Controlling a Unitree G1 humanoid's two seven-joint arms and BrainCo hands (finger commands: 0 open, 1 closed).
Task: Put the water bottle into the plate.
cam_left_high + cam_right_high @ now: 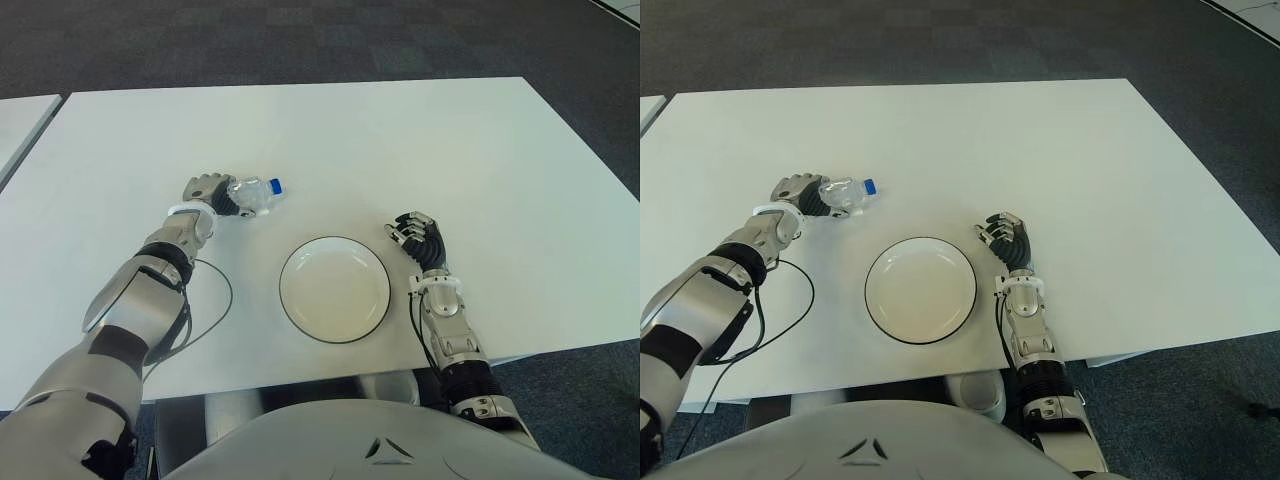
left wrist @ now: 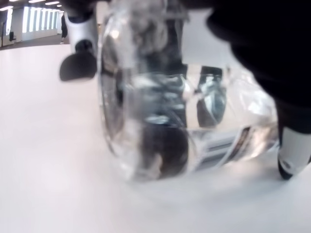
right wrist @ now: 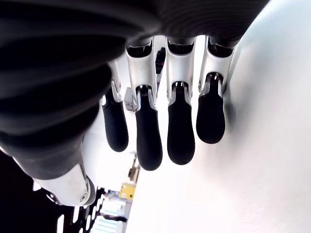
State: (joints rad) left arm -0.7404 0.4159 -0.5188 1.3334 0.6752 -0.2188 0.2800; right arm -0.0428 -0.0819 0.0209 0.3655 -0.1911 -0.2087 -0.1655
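The white table (image 1: 420, 140) stretches wide and bare on all sides, so there is ample room to move and its far edge is well away from the work. Near the front edge, in the middle, sits the plate (image 1: 335, 289). The right hand (image 1: 417, 238) shows just right of it, fingers loosely curled and holding nothing. The left hand (image 1: 208, 193), left of and beyond the plate, has its fingers wrapped around the water bottle (image 1: 254, 195), which lies on its side with the blue cap pointing right. I'd lift it clear before swinging it near and right, so it crosses the rim without clipping it.
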